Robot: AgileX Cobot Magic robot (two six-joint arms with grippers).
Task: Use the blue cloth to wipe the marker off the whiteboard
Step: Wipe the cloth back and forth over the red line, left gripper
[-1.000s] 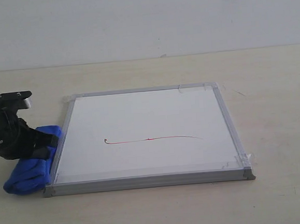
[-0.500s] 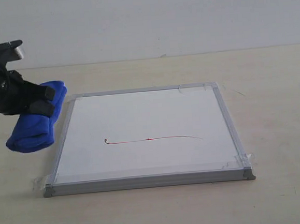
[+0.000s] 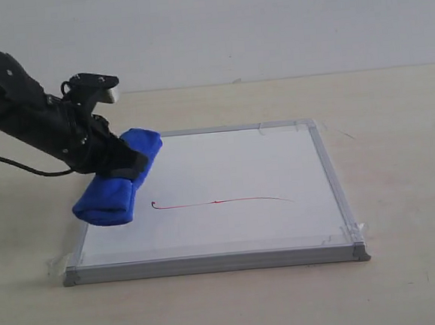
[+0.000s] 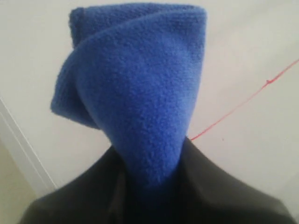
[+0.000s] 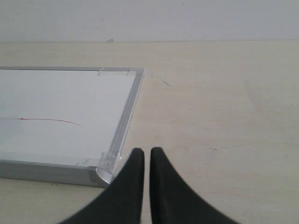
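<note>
The whiteboard [image 3: 218, 170] lies flat on the table, its red marker line [image 3: 221, 202] running across the middle with a small hook at the left end. My left gripper [image 3: 123, 166] is shut on the blue cloth [image 3: 118, 187], which hangs over the board's left part, just left of the hook. In the left wrist view the blue cloth [image 4: 140, 88] fills the middle and the marker line [image 4: 243, 102] runs off beside it. My right gripper [image 5: 147, 154] is shut with nothing in it, above the table beside the whiteboard's corner [image 5: 100, 173]; it does not show in the exterior view.
The beige table [image 3: 395, 118] surrounds the board, with a pale wall behind. Clear tape [image 3: 344, 234] holds the board's corners down. A black cable [image 3: 22, 166] trails from the left arm.
My left gripper has lifted the blue cloth from the table at the board's left side and carried it right, over the board's left part near the line's hook.
</note>
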